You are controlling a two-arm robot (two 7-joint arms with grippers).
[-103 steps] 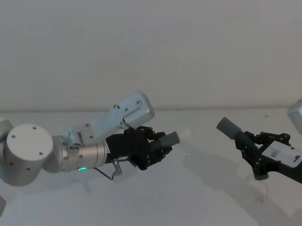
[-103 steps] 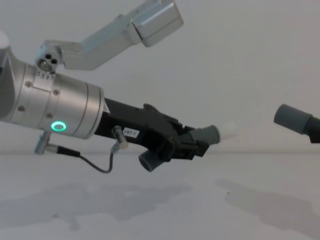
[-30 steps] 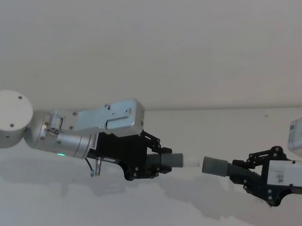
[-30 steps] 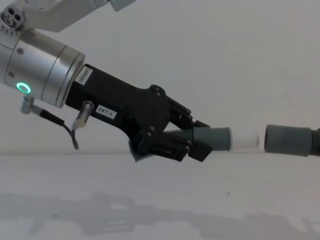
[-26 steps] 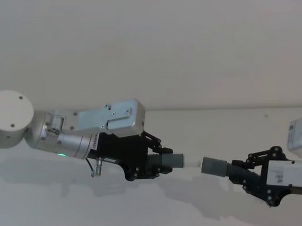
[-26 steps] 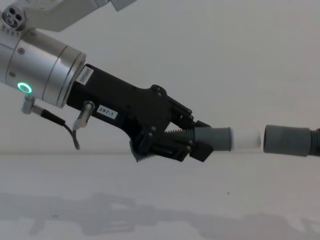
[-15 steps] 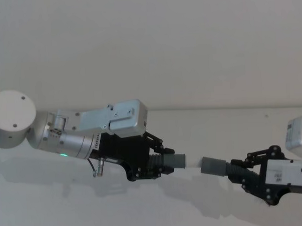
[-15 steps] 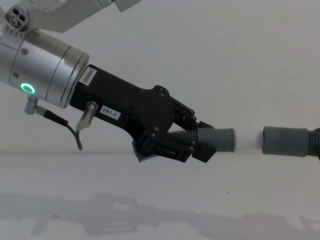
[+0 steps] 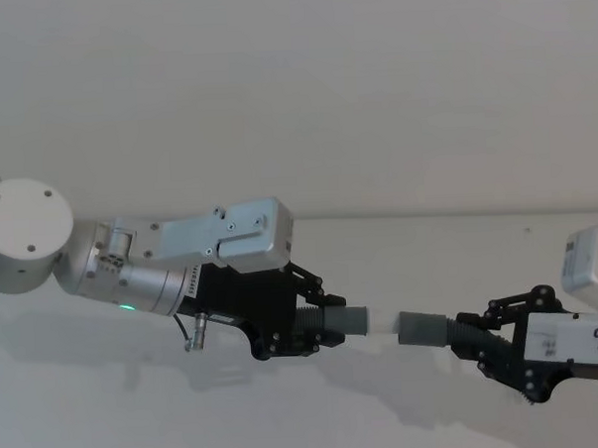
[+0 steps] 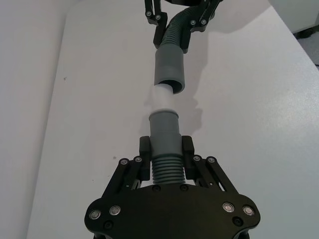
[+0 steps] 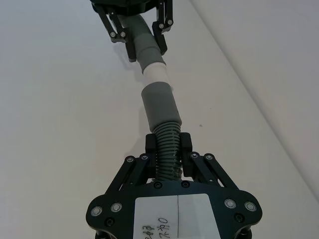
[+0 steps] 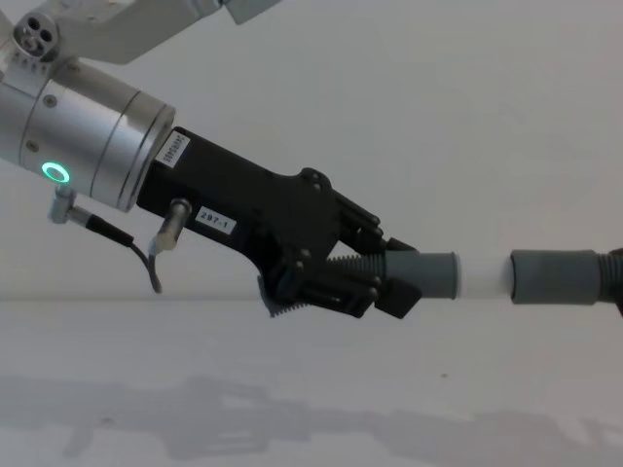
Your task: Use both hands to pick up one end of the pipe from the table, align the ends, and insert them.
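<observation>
Left gripper (image 12: 375,282) and right gripper (image 9: 483,347) jaws clamped on hose pieces; white tip (image 12: 484,276) at cuff (image 12: 553,277) mouth

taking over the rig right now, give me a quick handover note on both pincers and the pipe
Left pincer: shut on the ribbed part of the left hose, held above the table.
Right pincer: shut on the right hose, also held up.
Done: both pieces lifted, ends lined up; white tip just at the mouth of the right cuff.
Left: push the tip fully into the cuff.
</observation>
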